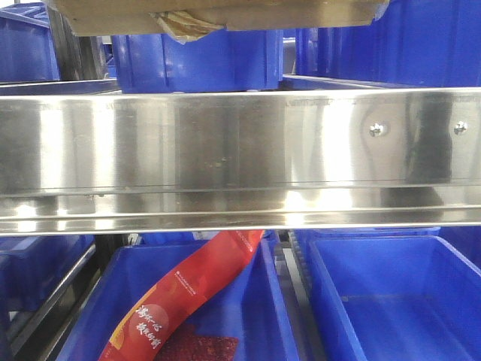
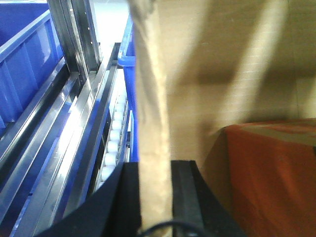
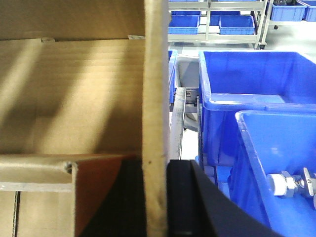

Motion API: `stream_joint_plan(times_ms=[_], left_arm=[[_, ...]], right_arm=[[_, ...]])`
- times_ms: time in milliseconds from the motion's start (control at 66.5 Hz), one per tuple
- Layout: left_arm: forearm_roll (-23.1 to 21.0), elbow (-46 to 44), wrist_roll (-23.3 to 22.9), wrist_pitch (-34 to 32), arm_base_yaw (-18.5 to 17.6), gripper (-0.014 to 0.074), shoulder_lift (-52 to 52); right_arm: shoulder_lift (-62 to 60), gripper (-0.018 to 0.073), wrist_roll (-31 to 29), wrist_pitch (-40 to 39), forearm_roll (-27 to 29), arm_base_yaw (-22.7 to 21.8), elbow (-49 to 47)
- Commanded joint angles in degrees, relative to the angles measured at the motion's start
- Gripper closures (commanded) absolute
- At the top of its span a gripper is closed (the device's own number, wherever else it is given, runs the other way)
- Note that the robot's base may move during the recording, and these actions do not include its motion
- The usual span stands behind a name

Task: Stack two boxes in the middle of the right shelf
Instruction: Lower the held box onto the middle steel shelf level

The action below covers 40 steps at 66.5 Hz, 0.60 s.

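Wrist views: each tool (image 2: 154,197) (image 3: 155,197) pinches box (image 3: 74,98) wall.

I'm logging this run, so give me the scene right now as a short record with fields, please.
carried item: cardboard box, underside seen at top of front view
left gripper: jaws shut on the box's wall
right gripper: jaws shut on the opposite wall
inside box: something orange-red, unclear what
shelf rail: shiny steel, two rivets at right, below the box
surroundings: blue bins above and below the rail
lower bin contents: red packet
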Motion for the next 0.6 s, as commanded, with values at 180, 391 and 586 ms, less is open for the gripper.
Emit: stream_joint_plan(times_ms=[180,391,586], left_arm=[[2.5,-0.6,0.0,-1.2,0.3,0.0708,-0.5],[3.1,-1.0,0.0,-0.8,0.8,0.0708,-0.5],[-11.4,-2.0,9.4,-0.9,7.3,0.0708,-0.5]], right_arm=[[-0.8,0.0707,0.0,-5.1,-1.9,-0.4,-0.8],[-0.8,0.0707,0.1,-4.7,2.9,-0.4,-0.8],[0.5,0.0698,2.7,-1.9,10.3,2.2,-0.8]])
